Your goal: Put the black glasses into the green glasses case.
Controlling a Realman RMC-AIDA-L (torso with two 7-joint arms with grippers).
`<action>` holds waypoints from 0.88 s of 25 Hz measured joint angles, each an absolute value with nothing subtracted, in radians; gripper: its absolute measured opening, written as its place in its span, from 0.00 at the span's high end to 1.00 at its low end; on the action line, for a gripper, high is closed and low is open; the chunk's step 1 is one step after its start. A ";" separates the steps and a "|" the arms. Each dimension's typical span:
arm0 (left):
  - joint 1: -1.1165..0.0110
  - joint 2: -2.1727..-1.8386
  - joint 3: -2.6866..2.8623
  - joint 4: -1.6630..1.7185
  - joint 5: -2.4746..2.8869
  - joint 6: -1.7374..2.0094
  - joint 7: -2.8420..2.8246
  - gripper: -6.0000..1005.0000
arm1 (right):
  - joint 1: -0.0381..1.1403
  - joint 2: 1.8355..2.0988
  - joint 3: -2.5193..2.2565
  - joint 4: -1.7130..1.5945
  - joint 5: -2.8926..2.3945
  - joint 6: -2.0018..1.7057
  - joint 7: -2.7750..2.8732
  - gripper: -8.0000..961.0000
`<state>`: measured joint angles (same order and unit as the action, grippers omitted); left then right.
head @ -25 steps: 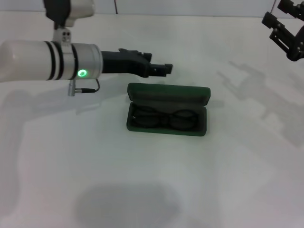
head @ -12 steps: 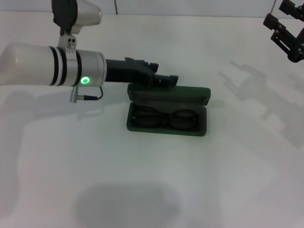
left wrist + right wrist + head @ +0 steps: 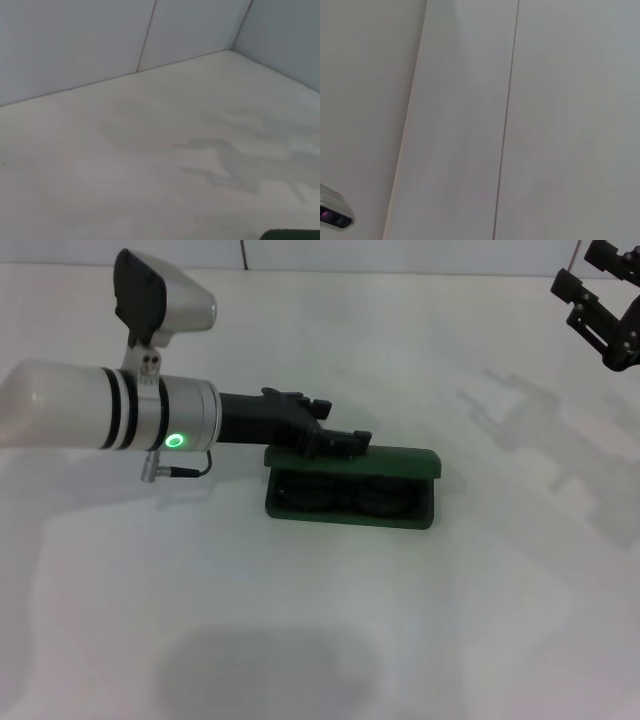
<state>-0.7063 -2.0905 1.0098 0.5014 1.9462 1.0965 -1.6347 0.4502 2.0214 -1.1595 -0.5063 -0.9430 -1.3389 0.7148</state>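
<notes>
Saw the green glasses case (image 3: 352,490) near the middle of the white table (image 3: 480,620) in the head view. Found the black glasses (image 3: 345,499) lying inside the bottom half of the case, with both round lenses side by side. Spotted only a dark strip of them through the gap at the front. Saw the lid tipped low over the bottom half, not shut all the way.

Found the left gripper (image 3: 340,443) reaching in from the left side and resting right on top of the lid, close to the lid's left end. Found that gripper wide open, and saw nothing held in it. Noticed a small green light (image 3: 175,441) glowing on the fat white part of the left arm behind it.

Found the right gripper (image 3: 600,310) far away, up high in the far right corner, well apart from the case. Found it partly open. Saw nothing in it.

Saw only bare table and pale wall in the left wrist view, plus a dark bit (image 3: 291,234) at the very edge, too little to name. Saw only pale wall panels in the right wrist view, and a little grey box (image 3: 332,214) low in one corner.
</notes>
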 joint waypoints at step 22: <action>-0.442 -2.065 1.022 0.527 1.410 1.541 -1.064 0.16 | 0.481 2.012 -1.252 -0.586 -1.183 -1.390 0.816 0.39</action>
